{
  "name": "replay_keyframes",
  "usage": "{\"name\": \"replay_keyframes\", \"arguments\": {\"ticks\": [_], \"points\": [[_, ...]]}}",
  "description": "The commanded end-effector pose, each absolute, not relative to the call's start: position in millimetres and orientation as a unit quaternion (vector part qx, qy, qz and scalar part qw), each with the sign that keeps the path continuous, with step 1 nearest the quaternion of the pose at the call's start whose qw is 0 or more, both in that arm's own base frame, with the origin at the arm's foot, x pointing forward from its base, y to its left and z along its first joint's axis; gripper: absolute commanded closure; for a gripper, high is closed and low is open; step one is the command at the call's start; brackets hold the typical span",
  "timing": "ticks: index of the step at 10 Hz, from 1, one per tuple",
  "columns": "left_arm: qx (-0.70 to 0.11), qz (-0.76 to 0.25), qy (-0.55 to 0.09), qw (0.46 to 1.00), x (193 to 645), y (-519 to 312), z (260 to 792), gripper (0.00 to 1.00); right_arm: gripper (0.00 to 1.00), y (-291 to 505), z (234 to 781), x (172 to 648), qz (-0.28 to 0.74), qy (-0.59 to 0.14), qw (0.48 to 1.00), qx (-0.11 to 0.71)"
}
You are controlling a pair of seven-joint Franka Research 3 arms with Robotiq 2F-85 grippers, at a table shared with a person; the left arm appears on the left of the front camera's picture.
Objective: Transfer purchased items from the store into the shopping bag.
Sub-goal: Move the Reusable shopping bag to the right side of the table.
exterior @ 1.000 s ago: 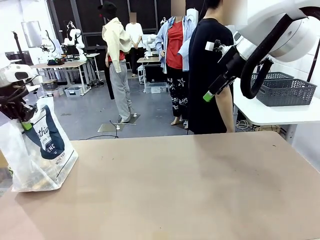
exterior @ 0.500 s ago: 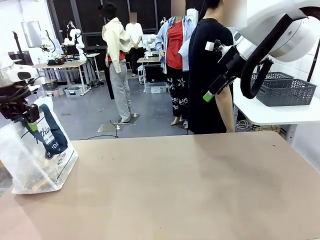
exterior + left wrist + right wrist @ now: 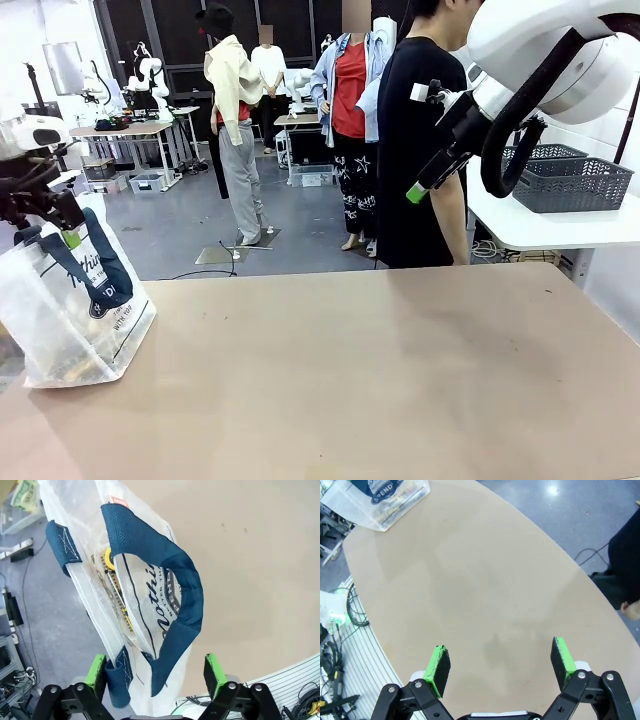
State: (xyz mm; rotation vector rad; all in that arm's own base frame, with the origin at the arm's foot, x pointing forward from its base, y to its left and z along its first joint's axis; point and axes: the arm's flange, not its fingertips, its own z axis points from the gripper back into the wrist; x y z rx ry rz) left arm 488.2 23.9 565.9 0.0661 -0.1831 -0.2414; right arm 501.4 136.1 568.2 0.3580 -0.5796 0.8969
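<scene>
Left gripper [image 3: 156, 670] was spread wide, nothing pinched; its green pads [image 3: 95, 668] sat either side of the shopping bag [image 3: 150, 595], one navy handle [image 3: 170, 580] looped loose between them, the second strap [image 3: 62, 542] further out past the bag mouth; yellowish purchased items [image 3: 116, 587] were visible inside through the frosted plastic, details unclear. In the front view the left gripper [image 3: 55, 225] hung just above the bag [image 3: 70, 320], which stood at the table's [image 3: 380, 380] near-left edge. Right gripper [image 3: 500, 662] was also wide and empty, held high over bare table; bag [image 3: 375, 500] far off from it; a person [image 3: 420, 150] stood just behind it at the far side.
</scene>
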Motion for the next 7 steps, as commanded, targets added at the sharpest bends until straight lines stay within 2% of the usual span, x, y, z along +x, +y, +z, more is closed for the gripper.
{"name": "replay_keyframes", "arguments": {"ticks": [1, 7], "points": [[0.025, -0.111, -0.096, 0.989, 484.4, 19.8, 578.0, 0.00, 0.00, 137.5, 568.1, 500.6, 0.420, -0.269, 0.851, 0.164], [0.022, -0.130, -0.120, 0.984, 468.5, 6.3, 617.7, 0.00, 0.00, 137.5, 568.1, 500.6, 0.420, -0.269, 0.851, 0.164]]}}
